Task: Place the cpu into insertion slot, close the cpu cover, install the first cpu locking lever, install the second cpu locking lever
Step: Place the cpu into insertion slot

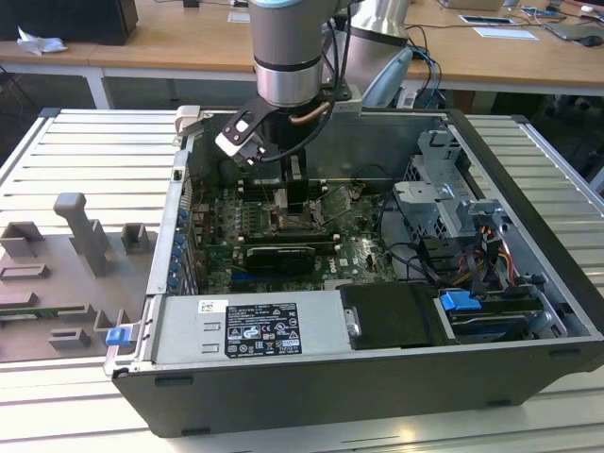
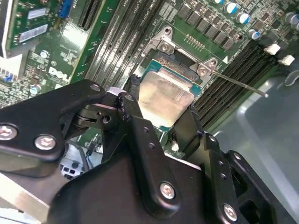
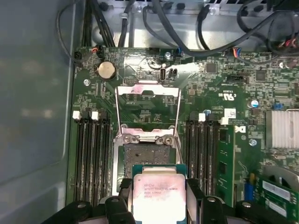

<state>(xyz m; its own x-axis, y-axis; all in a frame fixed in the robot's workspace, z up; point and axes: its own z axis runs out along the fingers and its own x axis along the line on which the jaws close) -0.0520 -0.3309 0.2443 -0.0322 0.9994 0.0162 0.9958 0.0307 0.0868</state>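
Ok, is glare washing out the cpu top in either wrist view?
In the second wrist view, yes: the metal top of the cpu, held in the hand, glares nearly white. In the first wrist view it is evenly lit, though the insertion slot beyond it sits dark.

Silvery-grey, green-edged chip (image 3: 156,196); black gripper (image 3: 159,186); green board (image 3: 140,70); blue clip (image 1: 458,304) at the board's four o'clock, exterior view.

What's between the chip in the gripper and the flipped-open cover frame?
The open socket, its dark centre uncovered, lies between the chip and the cover frame, as the first wrist view shows.
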